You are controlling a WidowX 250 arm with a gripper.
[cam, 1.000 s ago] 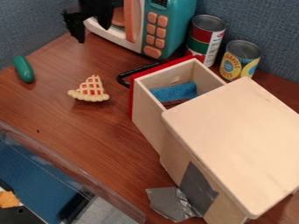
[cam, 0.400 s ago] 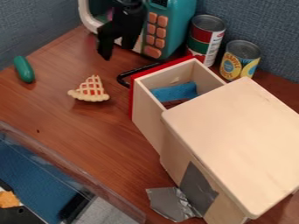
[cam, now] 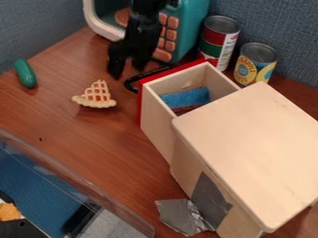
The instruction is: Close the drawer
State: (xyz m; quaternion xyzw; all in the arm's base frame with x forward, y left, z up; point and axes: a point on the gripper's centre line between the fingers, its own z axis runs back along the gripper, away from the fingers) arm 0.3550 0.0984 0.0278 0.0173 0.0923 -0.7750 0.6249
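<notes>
The top edge cut off the black arm (cam: pixel 146 21) and toy microwave (cam: pixel 192 28), whose front lay partly hidden behind the arm and gripper (cam: pixel 128 69). The cabinet (cam: pixel 248 144) concealed the rear of the drawer (cam: pixel 155 123) and possibly part of the blue object (cam: pixel 186 97). A dark speck (cam: pixel 40 139) was too small to identify.

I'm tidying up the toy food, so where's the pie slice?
In the camera view, the pie slice lies on the table, left of the drawer's red front.
</notes>
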